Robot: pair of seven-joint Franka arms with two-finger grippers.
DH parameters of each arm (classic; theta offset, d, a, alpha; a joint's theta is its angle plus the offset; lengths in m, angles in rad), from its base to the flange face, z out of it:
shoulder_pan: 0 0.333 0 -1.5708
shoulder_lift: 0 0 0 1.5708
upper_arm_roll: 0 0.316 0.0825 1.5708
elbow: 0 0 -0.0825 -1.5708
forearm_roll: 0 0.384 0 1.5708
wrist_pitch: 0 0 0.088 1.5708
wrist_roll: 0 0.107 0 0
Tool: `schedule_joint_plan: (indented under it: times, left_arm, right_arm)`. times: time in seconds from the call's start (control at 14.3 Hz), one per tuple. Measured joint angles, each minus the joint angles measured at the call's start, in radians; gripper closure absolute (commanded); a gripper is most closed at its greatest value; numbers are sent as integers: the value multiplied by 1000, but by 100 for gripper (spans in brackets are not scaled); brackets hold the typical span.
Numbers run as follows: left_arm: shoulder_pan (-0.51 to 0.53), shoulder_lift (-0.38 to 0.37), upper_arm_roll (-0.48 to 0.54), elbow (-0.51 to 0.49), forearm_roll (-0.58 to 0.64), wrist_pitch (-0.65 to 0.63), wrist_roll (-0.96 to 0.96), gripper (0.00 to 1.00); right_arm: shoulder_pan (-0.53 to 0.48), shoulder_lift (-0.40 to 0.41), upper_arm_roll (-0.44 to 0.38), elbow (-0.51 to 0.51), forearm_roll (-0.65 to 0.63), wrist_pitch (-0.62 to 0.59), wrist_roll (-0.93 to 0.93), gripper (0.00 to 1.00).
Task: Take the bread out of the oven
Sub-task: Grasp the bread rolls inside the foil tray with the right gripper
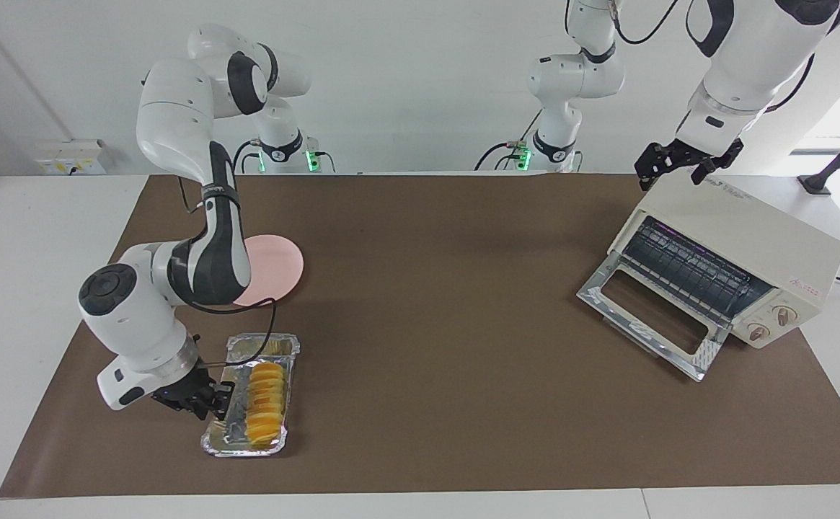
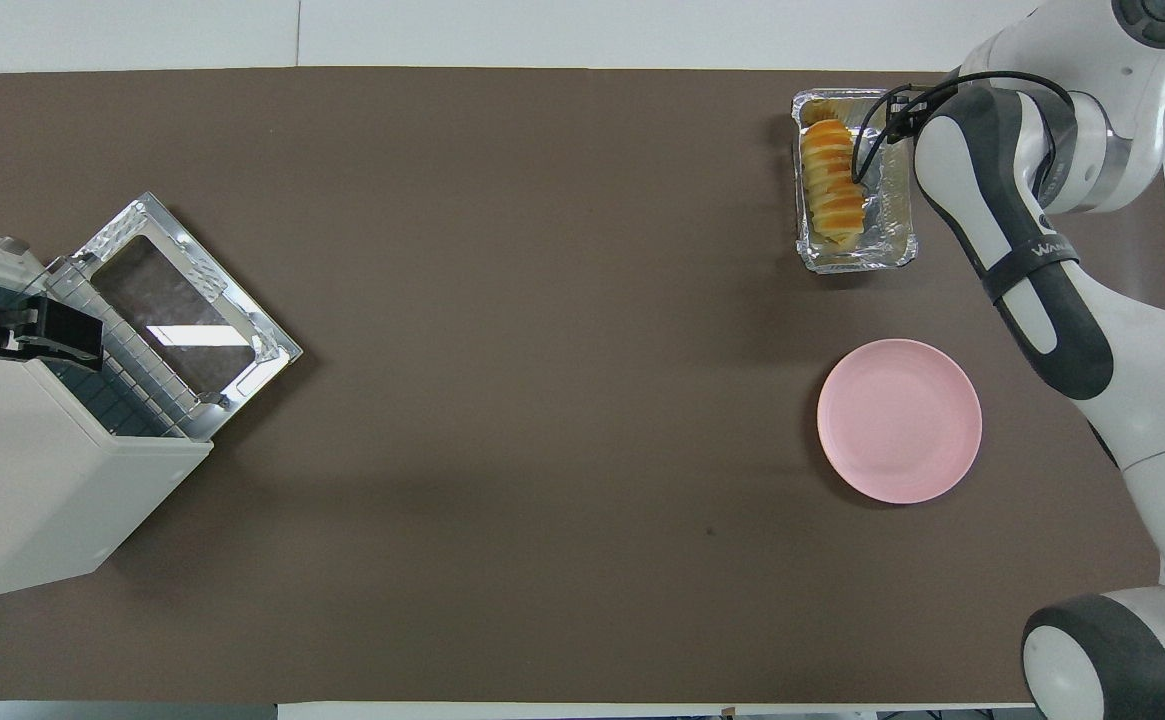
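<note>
The golden ridged bread (image 1: 267, 401) lies in a shiny foil tray (image 1: 262, 345) on the brown mat, at the right arm's end of the table and farther from the robots than the pink plate. It also shows in the overhead view (image 2: 830, 182), in the tray (image 2: 893, 222). My right gripper (image 1: 212, 404) is opening at the tray's long rim; the arm's wrist hides it from above. The cream oven (image 1: 751, 232) stands at the left arm's end with its glass door (image 1: 647, 318) dropped open and its rack bare. My left gripper (image 1: 686, 164) waits open over the oven's top.
A round pink plate (image 2: 899, 420) lies on the mat, nearer to the robots than the tray. The oven (image 2: 32, 480) and its open door (image 2: 177, 310) take up the left arm's end. The brown mat (image 2: 542, 400) covers the table between them.
</note>
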Motion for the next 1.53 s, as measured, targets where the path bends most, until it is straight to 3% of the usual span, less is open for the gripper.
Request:
schedule_joint_plan:
  times: [0.21,0.56,0.91,1.53]
  left_arm:
    - [0,0,0,0,0,0,0,0]
    - [0,0,0,0,0,0,0,0]
    - [0,0,0,0,0,0,0,0]
    - [0,0,0,0,0,0,0,0]
  right_arm:
    - [19,-45,2,-7,-28,-68,0,0]
    - [85,-54,0,-17,-35,-72,47,0]
    - [137,-45,-1,-37,-106,-43,99,0]
    - [129,-28,-8,-99,-121,38,105,0]
